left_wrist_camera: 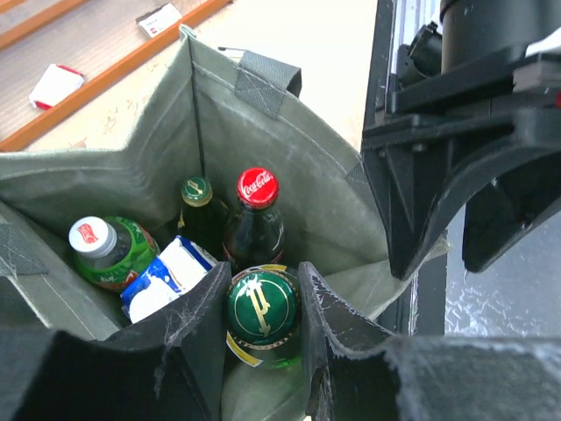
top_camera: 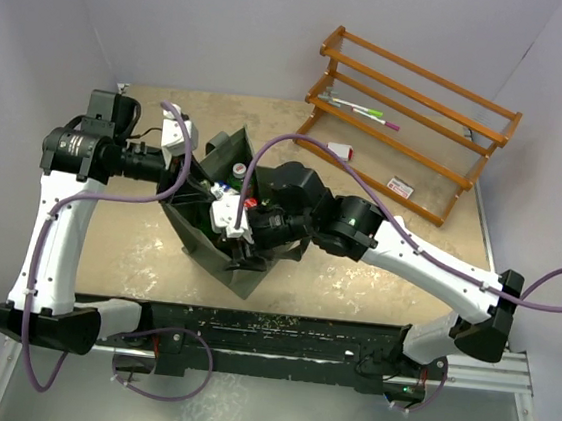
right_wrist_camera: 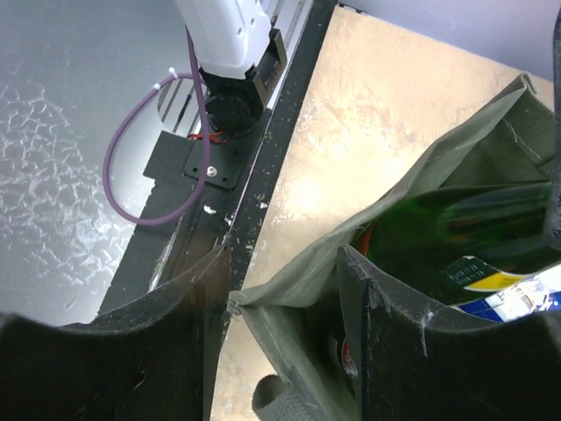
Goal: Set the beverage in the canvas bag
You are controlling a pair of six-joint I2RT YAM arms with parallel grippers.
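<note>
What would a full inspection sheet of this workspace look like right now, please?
Surface: tan tabletop, worn, with pale patches.
Job's things: canvas bag standing open; green bottle inside it, beside a Coca-Cola bottle and other drinks.
Clutter: wooden rack with pens on it and small cards on or by it.
Grippers: left gripper shut on the green bottle; right gripper open, straddling the bag's rim.
Cables: purple cables trailing from both arms.
Surroundings: pale walls; black rail and grey floor at the front.
</note>
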